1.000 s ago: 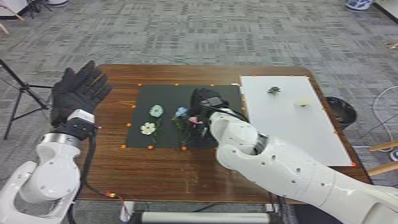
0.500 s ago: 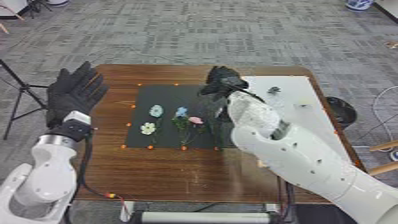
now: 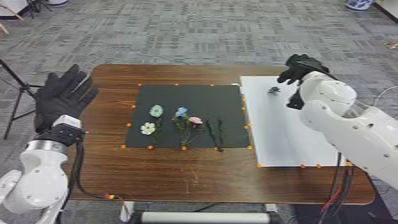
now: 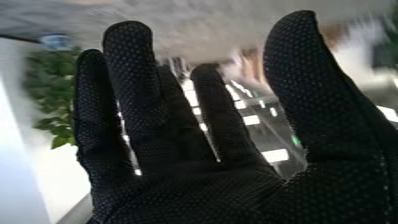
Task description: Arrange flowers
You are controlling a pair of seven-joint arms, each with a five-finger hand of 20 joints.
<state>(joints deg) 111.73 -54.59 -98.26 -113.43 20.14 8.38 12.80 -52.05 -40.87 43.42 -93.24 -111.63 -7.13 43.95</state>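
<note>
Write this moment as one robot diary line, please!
right hand: open, white board's far end | left hand: open, table's left side | pink flower: on black mat

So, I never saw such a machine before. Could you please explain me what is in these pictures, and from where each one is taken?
This is a robot with two white arms, each ending in a black-gloved hand. The head view looks forward and down from its head at a brown table. The right wrist view is taken from the right arm's wrist, so the right hand appears very close.

On the table, a black sheet carries a pale green flower, a white one, a blue one and a pink one. Beside it, a white sheet carries a small dark piece. The left hand is raised, open and empty; the right is open too, holding nothing.
</note>
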